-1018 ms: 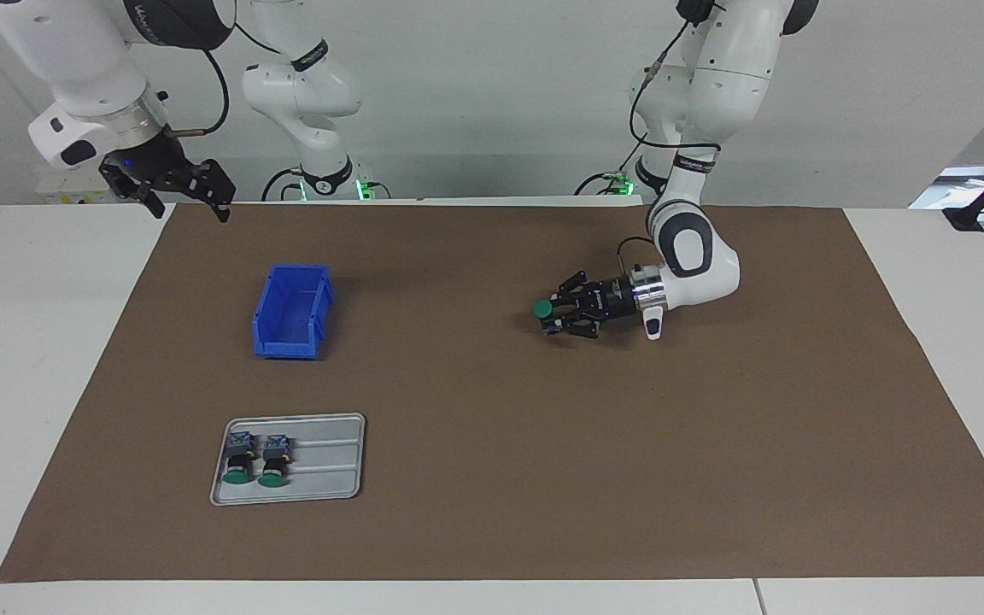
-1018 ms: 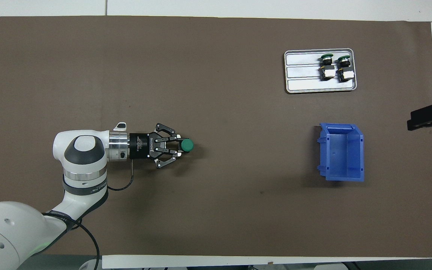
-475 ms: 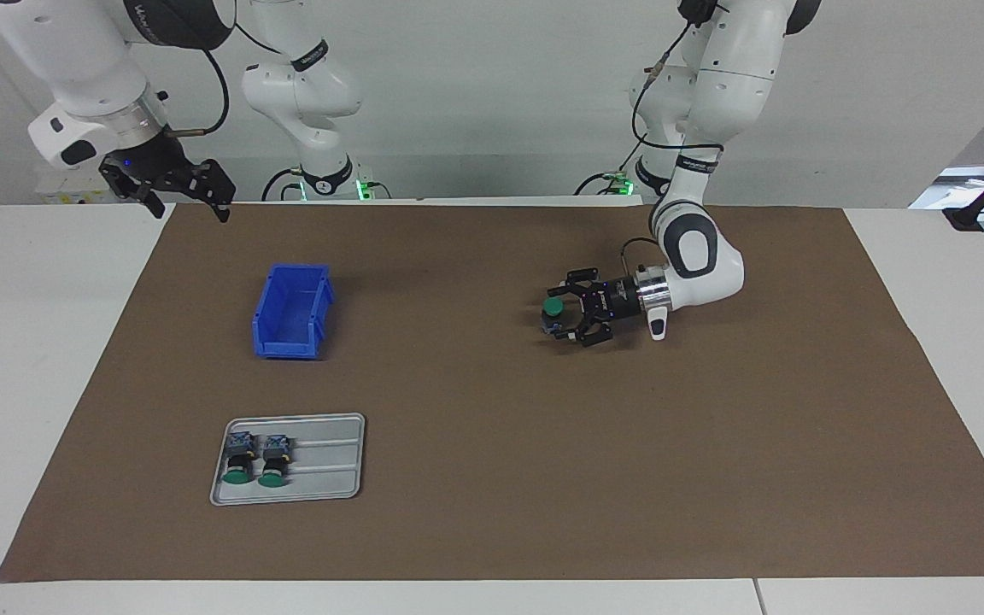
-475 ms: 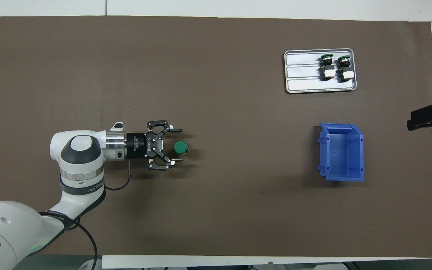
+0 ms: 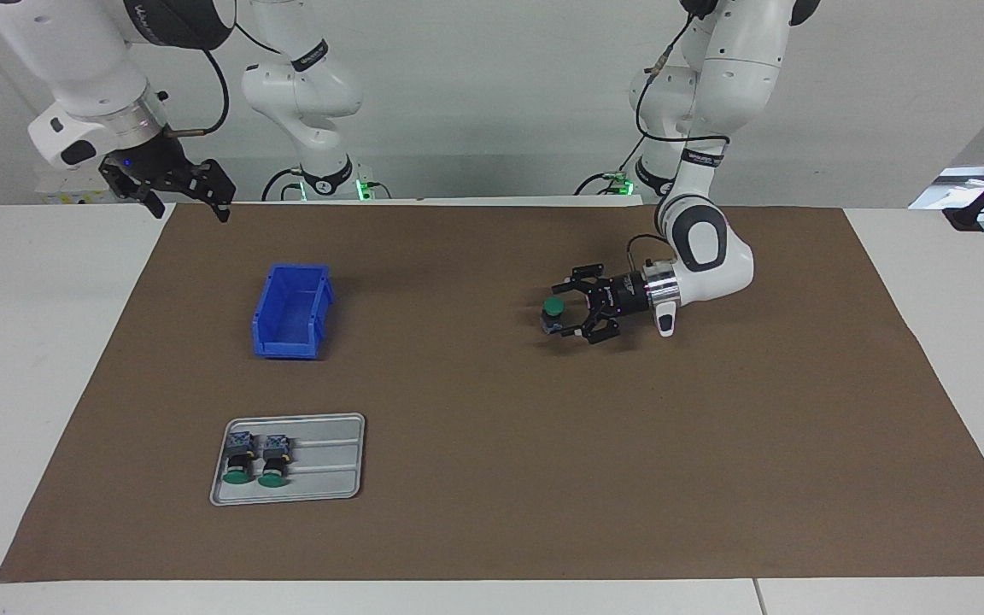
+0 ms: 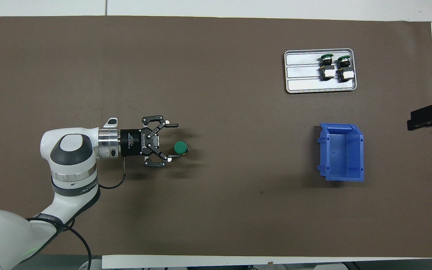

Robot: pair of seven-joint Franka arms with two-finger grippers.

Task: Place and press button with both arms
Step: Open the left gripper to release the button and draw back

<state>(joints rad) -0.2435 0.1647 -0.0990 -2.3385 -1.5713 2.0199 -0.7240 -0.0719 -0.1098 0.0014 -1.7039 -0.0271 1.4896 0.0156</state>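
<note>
The button point(image 5: 553, 314) stands upright on the brown mat point(image 5: 492, 512), green cap up, well apart from the blue bin point(image 5: 291, 312) toward the left arm's end of the table. The left gripper point(image 5: 570, 313) lies level just above the mat with its fingers point(image 6: 171, 125) spread wide apart on either side of the button, gripping nothing; whether a fingertip touches the button cannot be told. The blue bin sits open on the mat toward the right arm's end. Farther from the robots than the bin lies a grey tray point(image 5: 330, 487) with two more green-capped buttons point(image 5: 257, 459) lying side by side in it. The right gripper point(image 5: 169, 190) waits, raised over the mat's edge beside the bin, its fingers apart.
</note>
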